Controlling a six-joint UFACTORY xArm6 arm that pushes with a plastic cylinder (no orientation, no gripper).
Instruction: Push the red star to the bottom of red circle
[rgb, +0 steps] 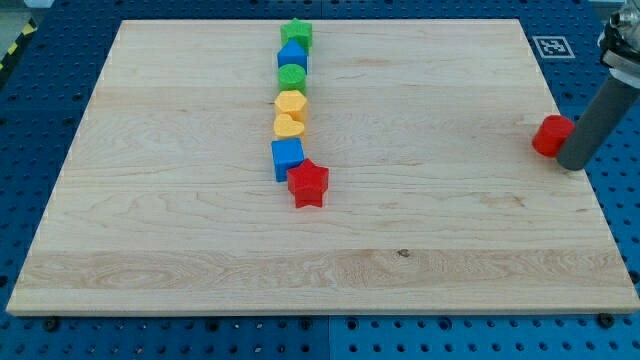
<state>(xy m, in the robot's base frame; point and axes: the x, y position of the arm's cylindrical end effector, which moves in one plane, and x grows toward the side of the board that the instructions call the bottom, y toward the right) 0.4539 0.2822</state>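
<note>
The red star (309, 183) lies near the middle of the wooden board (180, 230), touching the lower right corner of a blue cube (287, 156). The red circle (551, 135) sits at the board's right edge. My tip (574, 165) rests just right of the red circle, touching or almost touching it. The dark rod rises from there toward the view's top right. The red star is far to the left of my tip.
A column of blocks runs up from the blue cube: a yellow heart (288, 125), a yellow hexagon (291, 103), a green circle (291, 77), a blue block (292, 57) and a green star (297, 35). A fiducial tag (551, 46) sits beyond the board's top right corner.
</note>
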